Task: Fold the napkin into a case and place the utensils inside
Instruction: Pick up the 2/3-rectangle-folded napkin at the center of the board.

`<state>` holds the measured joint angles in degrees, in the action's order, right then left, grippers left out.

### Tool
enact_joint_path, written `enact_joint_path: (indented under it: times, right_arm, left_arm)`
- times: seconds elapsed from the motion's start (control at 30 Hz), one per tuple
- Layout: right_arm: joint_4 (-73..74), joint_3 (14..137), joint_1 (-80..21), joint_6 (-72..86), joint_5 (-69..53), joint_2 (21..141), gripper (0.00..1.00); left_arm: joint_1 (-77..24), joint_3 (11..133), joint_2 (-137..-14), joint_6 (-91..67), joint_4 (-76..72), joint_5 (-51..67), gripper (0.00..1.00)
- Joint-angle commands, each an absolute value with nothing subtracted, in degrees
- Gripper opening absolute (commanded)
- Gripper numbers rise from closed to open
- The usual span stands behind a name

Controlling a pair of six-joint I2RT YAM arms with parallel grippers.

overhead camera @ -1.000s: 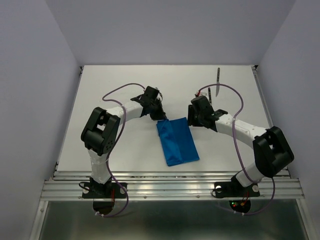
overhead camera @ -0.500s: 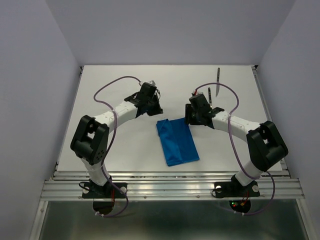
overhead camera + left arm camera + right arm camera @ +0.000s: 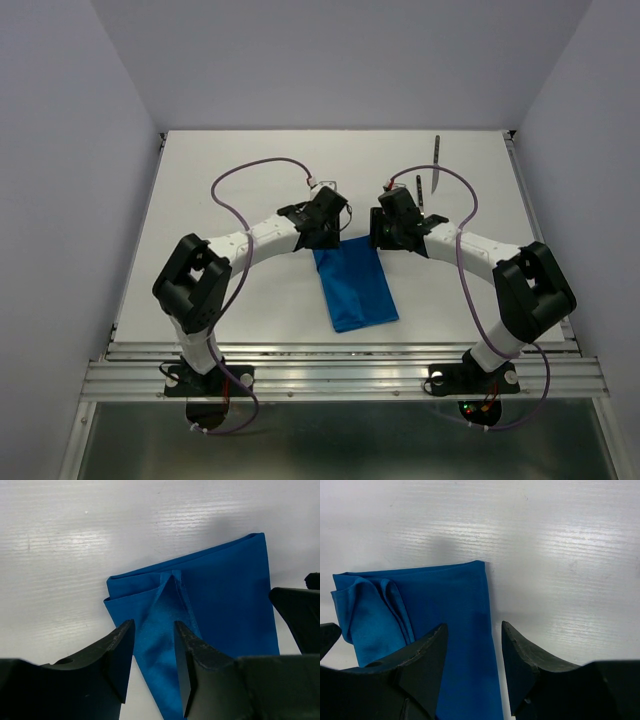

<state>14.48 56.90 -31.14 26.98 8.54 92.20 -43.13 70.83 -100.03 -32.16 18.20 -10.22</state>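
Though the white tabletop [image 3: 230, 180] carries everything the job needs, only the folding looks close to done; the left arm [image 3: 255, 235] and the right arm [image 3: 480, 255] reach inward and meet over the far end of the bright royal-blue cloth napkin [image 3: 355, 285], which lies flat near the middle of the tabletop as a narrow rectangle, slightly tilted; the left wrist view shows loose layered folds and a small raised pleat at its far left corner, so the case [image 3: 220, 605] is, I judge, formed but untidy at its mouth; the left hand [image 3: 152, 662] hangs over that corner with its fingers [image 3: 117, 655] spread and blue cloth showing in the gap, pinching nothing; the right hand [image 3: 472, 655] hangs over the napkin's far right edge, likewise spread, with cloth and bare tabletop between its fingers; the slim silver metal table knife [image 3: 436, 152] lies at the far right of the tabletop, well apart from the napkin; a second thin piece [image 3: 421, 195] just nearer is probably the fork, though too small to tell; neither is inside the case, so opening the mouth and slipping both in is what is left.
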Motion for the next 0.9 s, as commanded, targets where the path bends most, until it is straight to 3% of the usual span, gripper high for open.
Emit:
enact_joint_path:
  times: [0.0, 0.57, 0.67, 0.87]
  right_arm:
    - [12.0, 56.8, -30.9, 26.6, 8.7, 90.3, 0.53]
    - [12.1, 56.4, -30.9, 26.6, 9.0, 89.6, 0.53]
    - [12.1, 56.3, -30.9, 26.7, 9.1, 89.5, 0.53]
    - [12.1, 56.3, -30.9, 26.8, 8.8, 89.6, 0.53]
  left_arm:
    - [-43.9, 74.7, -102.5, -30.1, 20.0, -15.3, 0.46]
    - [-44.6, 78.0, -107.3, -29.7, 21.5, -17.4, 0.25]
    - [-44.6, 78.6, -107.6, -29.6, 21.8, -17.1, 0.25]
    - [-46.5, 78.8, -106.5, -28.8, 22.1, -19.0, 0.36]
